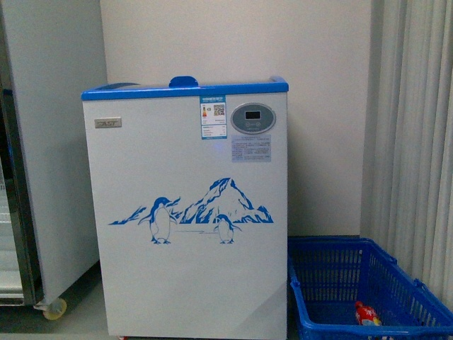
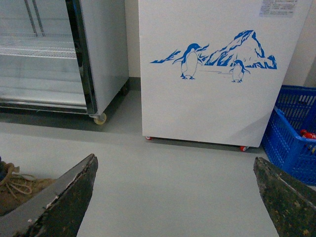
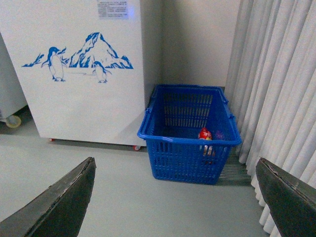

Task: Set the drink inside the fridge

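Observation:
The fridge [image 1: 187, 212] is a white chest cooler with a blue top rim and a penguin-and-mountain decal, standing straight ahead; it also shows as the fridge [image 2: 217, 74] and the fridge [image 3: 74, 74]. A red-topped drink [image 3: 205, 134] lies in the blue plastic basket [image 3: 190, 148] to the fridge's right, also seen as the drink [image 1: 367, 313]. My left gripper [image 2: 175, 197] is open over bare floor, well short of the fridge. My right gripper [image 3: 175, 197] is open too, short of the basket, nothing between its fingers.
A tall grey cabinet [image 1: 49, 142] on castors stands left of the fridge, its glass-door shelves [image 2: 39, 54] visible. Pale curtains [image 3: 276, 74] hang at the right behind the basket. Grey floor [image 2: 173, 163] lies in front of the fridge. A shoe [image 2: 15, 187] shows at the left.

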Robot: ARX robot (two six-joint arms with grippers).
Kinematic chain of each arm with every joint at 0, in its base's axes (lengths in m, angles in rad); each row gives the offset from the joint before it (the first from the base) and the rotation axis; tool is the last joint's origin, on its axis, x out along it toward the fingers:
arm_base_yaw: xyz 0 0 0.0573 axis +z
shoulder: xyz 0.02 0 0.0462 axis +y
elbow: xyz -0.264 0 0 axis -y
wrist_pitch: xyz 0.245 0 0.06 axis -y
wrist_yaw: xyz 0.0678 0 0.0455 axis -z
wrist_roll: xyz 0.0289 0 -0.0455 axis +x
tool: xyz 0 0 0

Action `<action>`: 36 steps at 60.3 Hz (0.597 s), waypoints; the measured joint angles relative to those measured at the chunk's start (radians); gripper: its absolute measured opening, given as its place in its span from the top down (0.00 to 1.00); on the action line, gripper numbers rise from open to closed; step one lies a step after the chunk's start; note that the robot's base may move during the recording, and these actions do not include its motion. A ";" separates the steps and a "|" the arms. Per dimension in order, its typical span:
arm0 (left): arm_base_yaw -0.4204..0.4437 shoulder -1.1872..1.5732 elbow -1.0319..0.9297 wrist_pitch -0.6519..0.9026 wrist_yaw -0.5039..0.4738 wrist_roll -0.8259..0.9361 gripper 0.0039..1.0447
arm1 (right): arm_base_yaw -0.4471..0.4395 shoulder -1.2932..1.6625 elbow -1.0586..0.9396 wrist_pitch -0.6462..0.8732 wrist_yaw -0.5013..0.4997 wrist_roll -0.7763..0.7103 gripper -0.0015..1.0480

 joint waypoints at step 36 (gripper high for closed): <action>0.000 0.000 0.000 0.000 0.000 0.000 0.08 | 0.000 0.000 0.000 0.000 0.000 0.000 0.07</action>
